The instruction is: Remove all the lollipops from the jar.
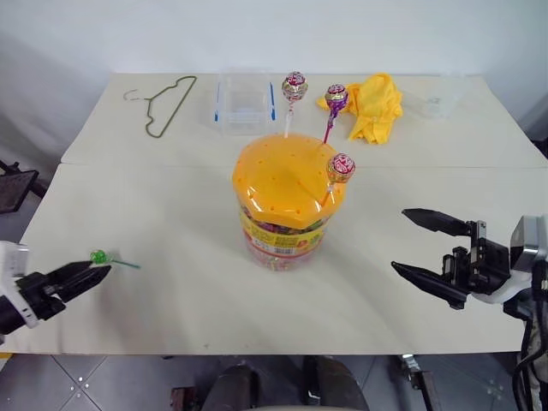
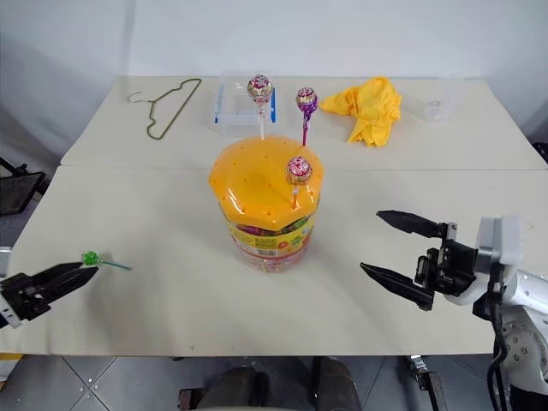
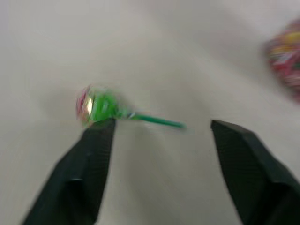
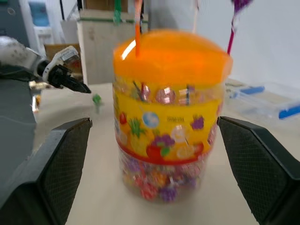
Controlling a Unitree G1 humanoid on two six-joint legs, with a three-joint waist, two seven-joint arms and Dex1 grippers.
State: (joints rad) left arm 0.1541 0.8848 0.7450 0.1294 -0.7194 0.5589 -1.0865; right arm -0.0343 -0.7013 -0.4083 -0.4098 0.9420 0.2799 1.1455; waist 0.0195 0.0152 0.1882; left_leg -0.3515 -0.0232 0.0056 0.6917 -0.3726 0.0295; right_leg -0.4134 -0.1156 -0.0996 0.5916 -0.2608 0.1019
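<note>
The jar [image 1: 287,205] stands at the centre of the counter [image 1: 171,300] with three lollipops [image 1: 294,86] planted in its orange lid. At 8 o'clock a green-stick lollipop [image 1: 100,257] lies before the spread left pincer [image 3: 157,136]. The right pincer [image 1: 418,244], at 4 o'clock, is spread wide and holds nothing.

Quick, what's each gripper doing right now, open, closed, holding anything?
Left gripper: open, holding nothing; green lollipop lies on the table.
Right gripper: open, empty.

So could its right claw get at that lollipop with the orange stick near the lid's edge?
Probably yes. The right claw stands open beside the jar, with bare table between them. The lollipop with the orange stick stands on the lid's near right side, nothing blocking it; the claw would need to rise.
</note>
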